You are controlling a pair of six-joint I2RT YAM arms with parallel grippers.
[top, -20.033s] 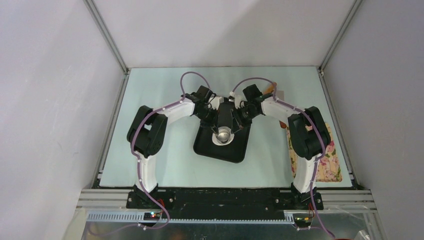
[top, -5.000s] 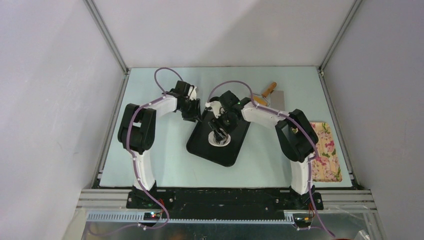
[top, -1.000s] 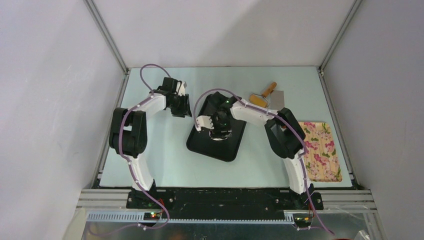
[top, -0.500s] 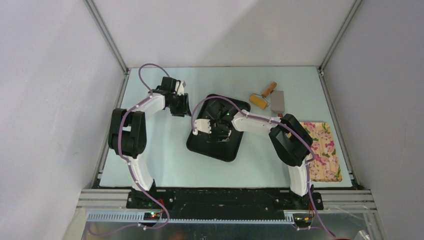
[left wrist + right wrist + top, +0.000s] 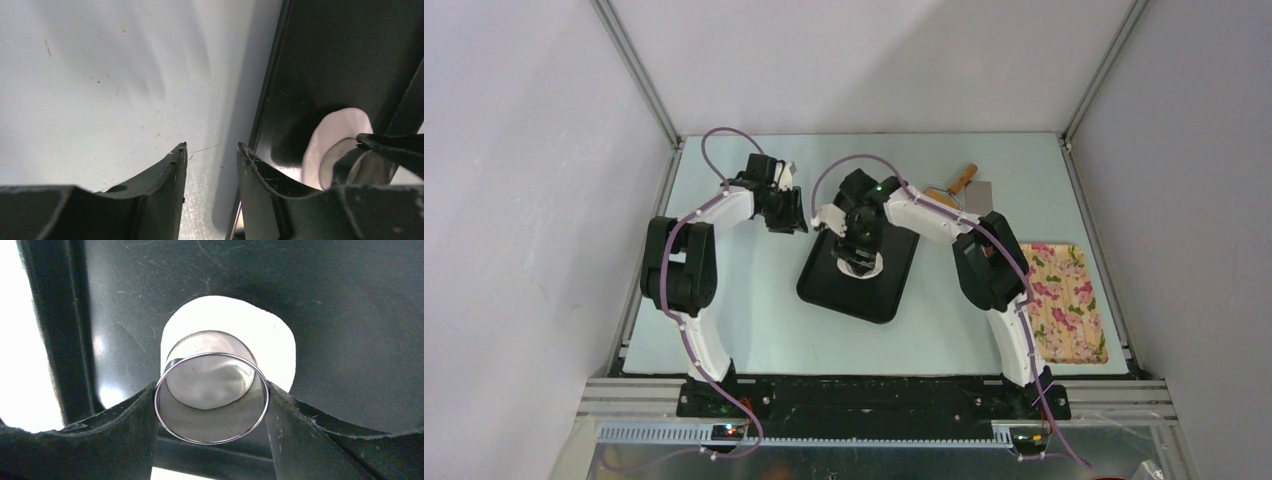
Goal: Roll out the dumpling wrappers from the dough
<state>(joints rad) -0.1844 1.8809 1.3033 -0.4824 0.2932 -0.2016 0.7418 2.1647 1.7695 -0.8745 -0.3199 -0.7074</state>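
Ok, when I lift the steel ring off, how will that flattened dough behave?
The dough looks thin and soft, so probably floppy and easy to tear. It lies flat on the black tray, so it may cling there, or stick inside the steel ring standing on it.

Polished steel ring (image 5: 210, 424) — smooth matt dough (image 5: 225, 315).

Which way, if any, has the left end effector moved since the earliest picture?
Yes: the left end effector moved left toward the pale table's left edge, beside the black tray.
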